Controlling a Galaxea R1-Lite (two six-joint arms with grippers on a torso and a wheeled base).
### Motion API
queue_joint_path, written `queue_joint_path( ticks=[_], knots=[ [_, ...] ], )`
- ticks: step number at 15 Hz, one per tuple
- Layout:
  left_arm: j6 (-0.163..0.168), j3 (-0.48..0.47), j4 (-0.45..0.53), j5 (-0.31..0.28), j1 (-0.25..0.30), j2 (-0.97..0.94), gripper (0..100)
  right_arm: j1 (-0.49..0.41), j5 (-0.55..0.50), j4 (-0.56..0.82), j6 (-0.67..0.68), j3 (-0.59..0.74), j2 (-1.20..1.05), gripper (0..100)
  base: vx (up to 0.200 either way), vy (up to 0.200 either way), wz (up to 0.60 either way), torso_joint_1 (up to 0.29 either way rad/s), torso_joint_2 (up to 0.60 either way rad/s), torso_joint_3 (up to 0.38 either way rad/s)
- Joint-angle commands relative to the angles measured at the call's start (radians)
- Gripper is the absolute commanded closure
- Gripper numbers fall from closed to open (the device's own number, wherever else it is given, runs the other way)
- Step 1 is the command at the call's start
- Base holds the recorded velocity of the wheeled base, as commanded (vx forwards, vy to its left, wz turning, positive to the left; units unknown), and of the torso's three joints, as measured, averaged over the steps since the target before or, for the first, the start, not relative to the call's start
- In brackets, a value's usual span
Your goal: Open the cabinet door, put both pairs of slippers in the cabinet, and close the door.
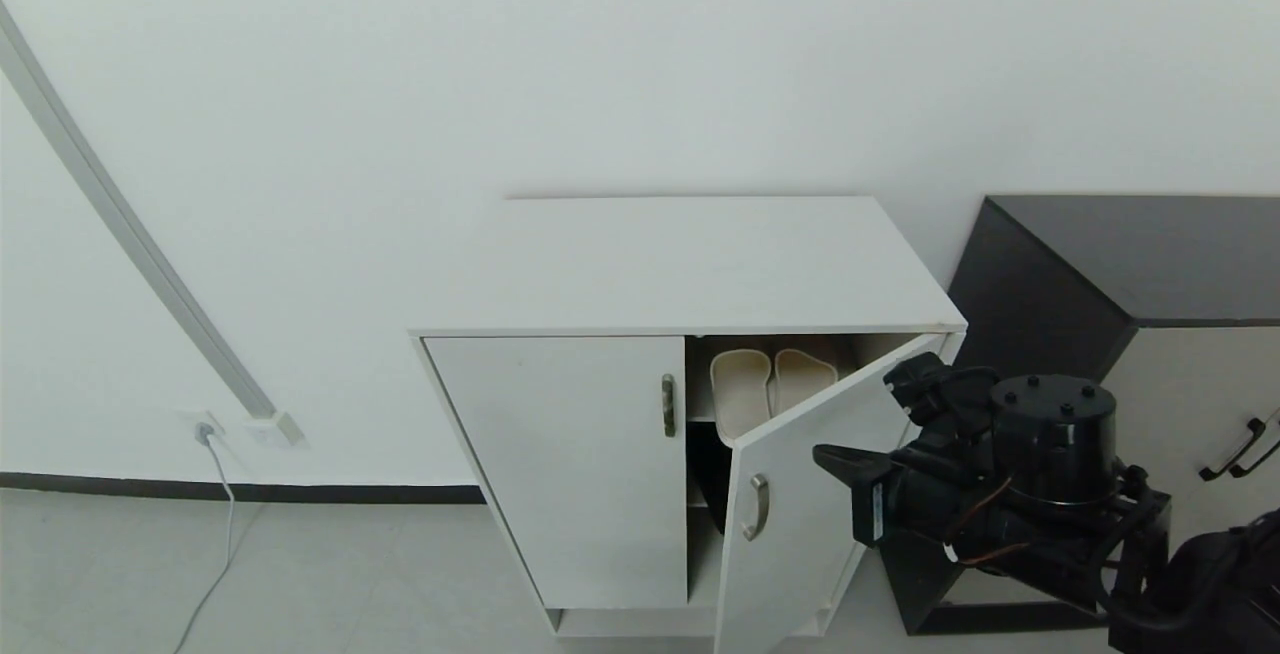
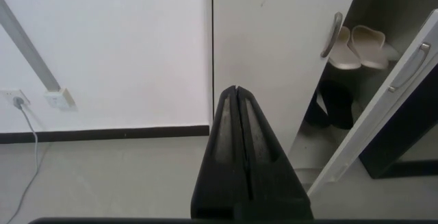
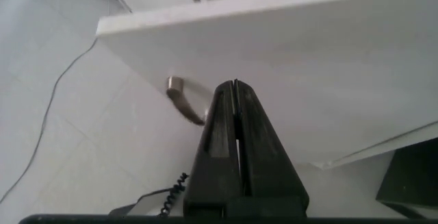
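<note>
The right arm extends toward the cabinet [image 1: 690,264]. The right gripper [image 1: 828,456], fingers pressed together and empty, sits near the outer face of the partly open right door [image 1: 800,534], beside its handle [image 1: 757,506]. The left gripper [image 2: 236,89], also pinched together and empty, faces the cabinet front. Beige slippers [image 1: 770,389] lie on the upper shelf. The left wrist view adds a dark pair [image 2: 335,104] below.

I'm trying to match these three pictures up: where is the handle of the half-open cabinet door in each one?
Head view: the handle is on the open door, right of the shut door.
Left wrist view: the handle is on the open door, beside the pale slippers.
Right wrist view: the handle pokes out beside the right gripper.
Shared landmark: the open door it is fixed to.
</note>
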Motion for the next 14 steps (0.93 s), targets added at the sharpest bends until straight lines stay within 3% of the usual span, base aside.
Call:
queue_joint_path(
  ticks=[1,14],
  knots=[
    [0.000,0.000,0.000,0.000,0.000,0.000,100,0.001,-0.001,-0.001,0.000,-0.040,0.025,100,0.000,0.000,0.00,0.000,0.00,0.000],
    [0.000,0.000,0.000,0.000,0.000,0.000,100,-0.039,-0.001,-0.002,0.000,-0.238,0.214,100,0.000,0.000,0.00,0.000,0.00,0.000]
  ],
)
